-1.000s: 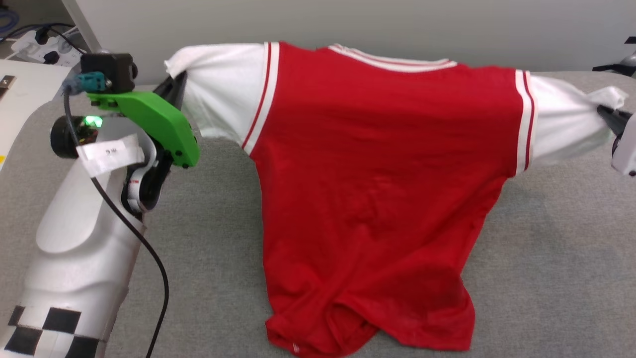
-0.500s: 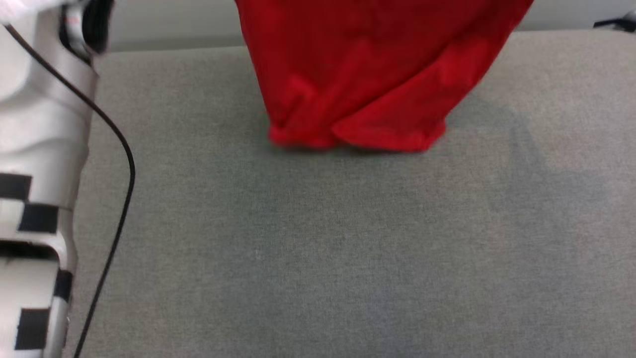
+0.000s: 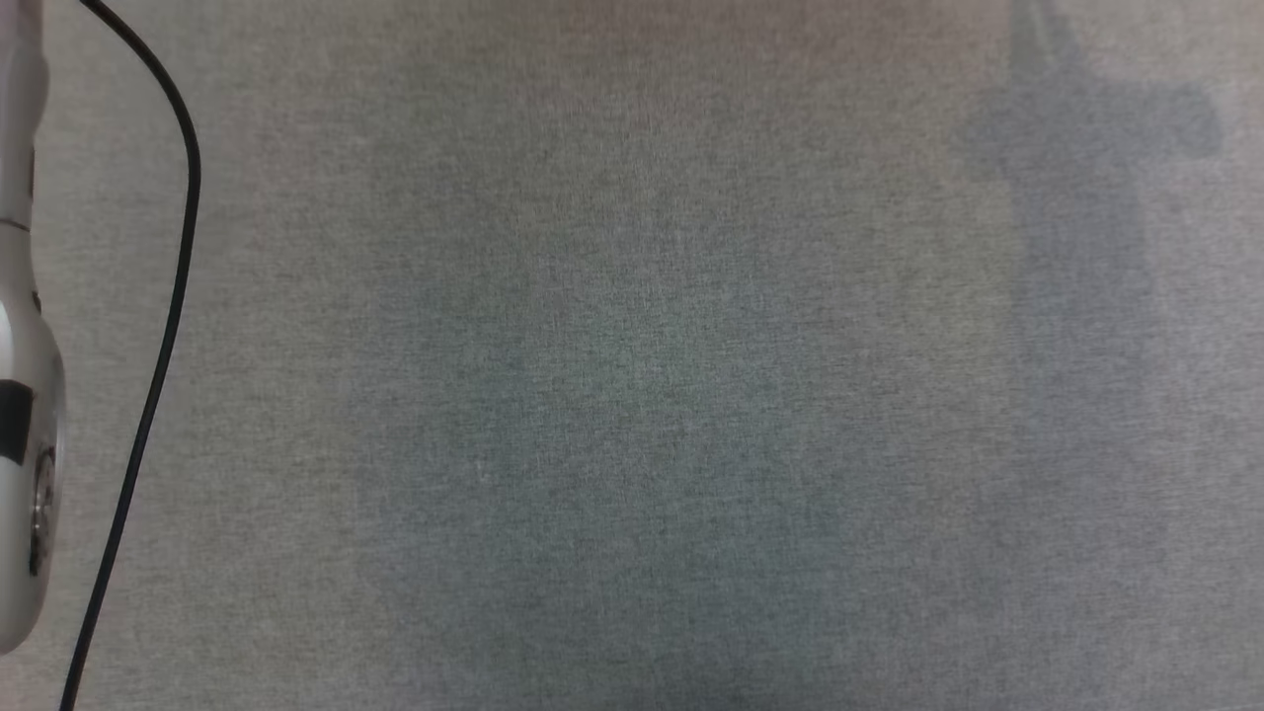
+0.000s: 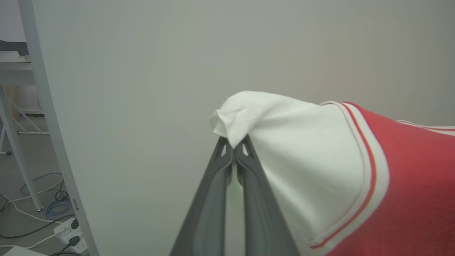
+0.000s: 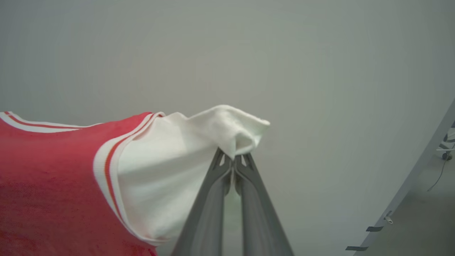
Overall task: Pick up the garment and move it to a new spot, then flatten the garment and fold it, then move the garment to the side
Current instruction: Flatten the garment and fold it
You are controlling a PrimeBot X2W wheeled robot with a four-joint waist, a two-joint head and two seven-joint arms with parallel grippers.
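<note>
Grey cloth surface [image 3: 632, 355] spreads under my head camera. I hold the garment [image 4: 408, 185] stretched between both arms: left gripper [image 4: 233, 151] clamped on one white sleeve tip [image 4: 241, 117], right gripper [image 5: 233, 161] on the other, long axis running gripper to gripper.

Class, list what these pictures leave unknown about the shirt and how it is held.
- Hem of the shirt: cut off by the bottom edge in both wrist views.
- Tips of the left gripper and right gripper: covered by the shirt's white cloth, each in its own wrist view.
- Gap between shirt and grey surface: cannot tell, as the hem is cut off.
</note>
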